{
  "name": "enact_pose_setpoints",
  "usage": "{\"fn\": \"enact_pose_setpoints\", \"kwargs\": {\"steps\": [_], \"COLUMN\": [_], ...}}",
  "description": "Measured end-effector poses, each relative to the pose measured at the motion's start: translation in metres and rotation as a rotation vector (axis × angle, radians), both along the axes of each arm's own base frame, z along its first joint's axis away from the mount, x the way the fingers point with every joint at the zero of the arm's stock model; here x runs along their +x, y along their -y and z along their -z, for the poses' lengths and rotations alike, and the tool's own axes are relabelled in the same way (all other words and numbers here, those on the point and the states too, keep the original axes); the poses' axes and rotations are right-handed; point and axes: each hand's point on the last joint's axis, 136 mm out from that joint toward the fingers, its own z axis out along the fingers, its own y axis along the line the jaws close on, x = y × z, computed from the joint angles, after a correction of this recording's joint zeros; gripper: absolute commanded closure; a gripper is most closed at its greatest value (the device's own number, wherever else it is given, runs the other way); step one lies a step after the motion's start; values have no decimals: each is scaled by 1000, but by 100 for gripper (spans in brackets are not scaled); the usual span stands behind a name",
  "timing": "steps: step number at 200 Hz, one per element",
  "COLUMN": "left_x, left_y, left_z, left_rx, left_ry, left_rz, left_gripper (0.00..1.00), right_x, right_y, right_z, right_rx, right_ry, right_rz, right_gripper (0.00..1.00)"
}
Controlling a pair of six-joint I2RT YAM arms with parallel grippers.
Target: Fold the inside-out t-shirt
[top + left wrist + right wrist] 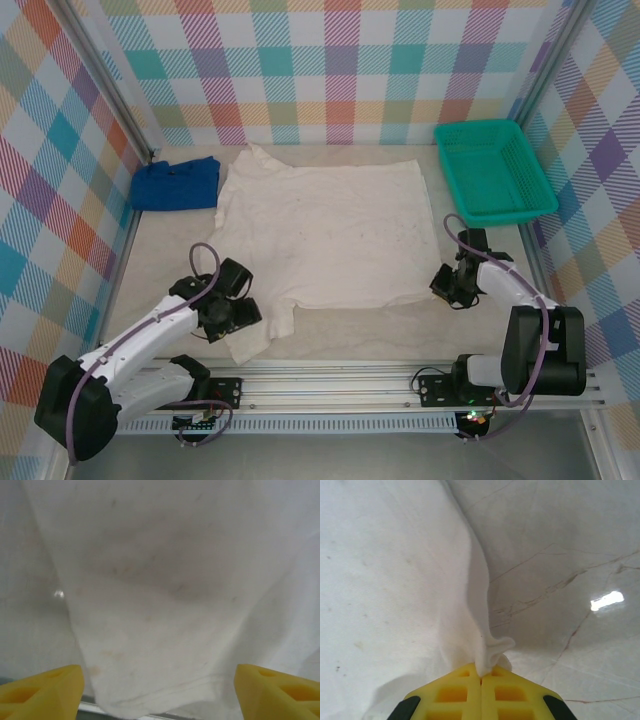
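The inside-out t-shirt (330,230) lies spread flat on the table, off-white and plain, with one sleeve (250,340) hanging toward the near edge at the left. My left gripper (238,315) is over that sleeve. In the left wrist view its yellow fingers (45,690) stand wide apart on either side of the sleeve's hem (160,680), so the left gripper (160,697) is open. My right gripper (447,285) is at the shirt's near right corner. In the right wrist view it (481,674) is shut on a pinched-up ridge of the white cloth (480,630).
A green plastic basket (495,170) stands at the back right. A blue cloth garment (175,183) lies folded at the back left, just left of the shirt's far corner. Checkered walls close in three sides. A metal rail (400,385) runs along the near edge.
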Motion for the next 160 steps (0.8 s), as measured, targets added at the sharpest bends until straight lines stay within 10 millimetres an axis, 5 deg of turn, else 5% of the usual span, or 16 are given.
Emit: {"fn": "enact_pose_setpoints", "kwargs": {"steps": [62, 160], "left_x": [-41, -37], "left_y": [-13, -1], "left_z": [34, 41], "left_rx": [66, 48], "left_ry": [-184, -219], "left_rz": [-76, -32], "left_gripper": [46, 75], "right_x": [3, 6], "right_y": [-5, -5], "right_z": [-4, -8], "right_rx": [20, 23], "right_ry": [25, 53], "right_rz": [-37, -50], "right_gripper": [100, 100]}}
